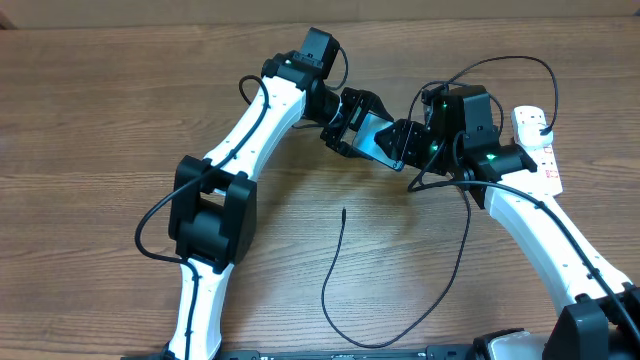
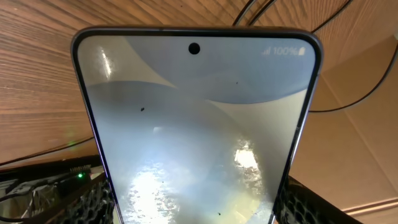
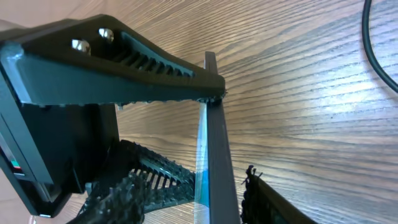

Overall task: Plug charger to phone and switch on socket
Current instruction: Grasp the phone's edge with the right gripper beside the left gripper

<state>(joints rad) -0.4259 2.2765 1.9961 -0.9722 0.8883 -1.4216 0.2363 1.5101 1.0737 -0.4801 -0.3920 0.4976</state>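
Left gripper (image 1: 350, 125) jaws stand wide, clamping the phone (image 2: 199, 124) between them, apparently holding it out for the right gripper to take. Right gripper (image 1: 405, 140) jaws bracket its edge, 1 finger touching; grip unconfirmed.

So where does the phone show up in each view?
Overhead: phone just above centre, tilted.
Left wrist: fills most of the frame, screen towards the camera.
Right wrist: edge-on, a thin dark bar at lower centre.
Shared landmark: the wood-grain table.
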